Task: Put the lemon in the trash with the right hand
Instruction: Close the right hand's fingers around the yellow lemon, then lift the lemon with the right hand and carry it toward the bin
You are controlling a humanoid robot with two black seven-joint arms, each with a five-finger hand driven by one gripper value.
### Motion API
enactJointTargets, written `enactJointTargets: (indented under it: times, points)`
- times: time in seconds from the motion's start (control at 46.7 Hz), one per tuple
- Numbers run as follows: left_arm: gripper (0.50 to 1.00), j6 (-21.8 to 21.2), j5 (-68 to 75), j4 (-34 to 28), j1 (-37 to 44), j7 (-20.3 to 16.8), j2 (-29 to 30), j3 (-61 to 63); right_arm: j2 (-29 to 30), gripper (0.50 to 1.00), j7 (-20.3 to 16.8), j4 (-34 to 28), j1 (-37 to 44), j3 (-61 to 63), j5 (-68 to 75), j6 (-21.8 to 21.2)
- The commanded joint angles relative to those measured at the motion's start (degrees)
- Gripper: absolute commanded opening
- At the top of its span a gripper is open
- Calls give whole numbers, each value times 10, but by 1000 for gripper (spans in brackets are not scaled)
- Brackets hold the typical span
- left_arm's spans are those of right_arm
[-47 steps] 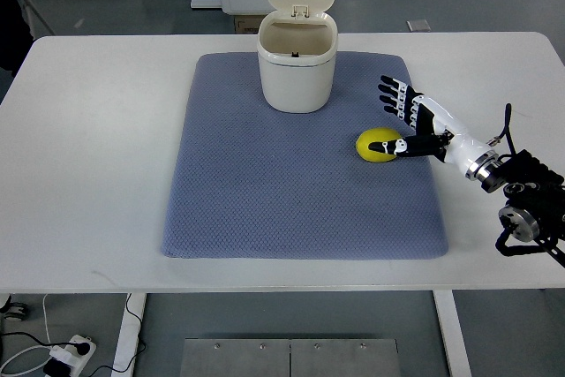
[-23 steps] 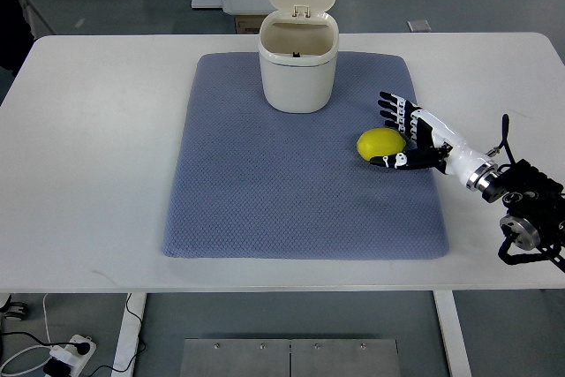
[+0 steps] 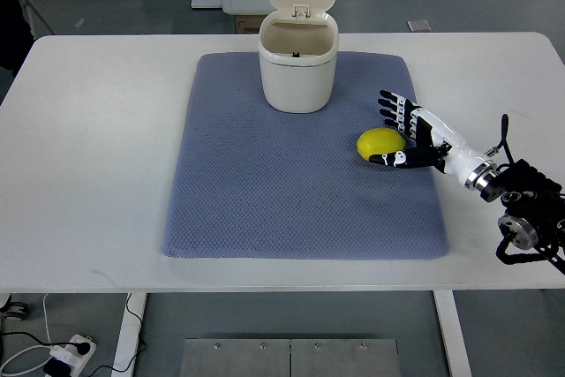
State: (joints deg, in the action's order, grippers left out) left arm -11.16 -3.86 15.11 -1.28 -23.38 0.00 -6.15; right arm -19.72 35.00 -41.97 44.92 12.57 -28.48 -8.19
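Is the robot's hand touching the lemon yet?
Cannot tell. In the top view the right hand is open, cupped beside the lemon; thumb and fingers border it, no clear gap or contact.

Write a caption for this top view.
Right hand, fingers open, beside the lemon on the mat.

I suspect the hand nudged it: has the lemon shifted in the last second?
No. The lemon lies in the same spot on the blue mat, same distance from the trash bin; only the right hand moved.
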Motion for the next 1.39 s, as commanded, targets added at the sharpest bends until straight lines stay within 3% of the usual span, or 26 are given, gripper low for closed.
enactJointTargets:
  times: [0.0, 0.471, 0.556, 0.749, 1.091, 1.37]
  points:
    - [1000, 0, 0, 0, 0, 0, 0, 0, 1, 949, 0, 4, 0, 0, 0, 0]
    - [1000, 0, 0, 0, 0, 0, 0, 0, 2, 899, 0, 9, -1, -20, -4, 1]
    - [1000, 0, 0, 0, 0, 0, 0, 0, 3, 866, 0, 14, 0, -29, -4, 1]
    - [1000, 0, 0, 0, 0, 0, 0, 0, 2, 717, 0, 14, 0, -30, -3, 0]
    - [1000, 0, 0, 0, 0, 0, 0, 0, 1, 500, 0, 14, 19, -28, -2, -9]
    - [1000, 0, 0, 0, 0, 0, 0, 0, -4, 500, 0, 13, 62, -24, 3, -26]
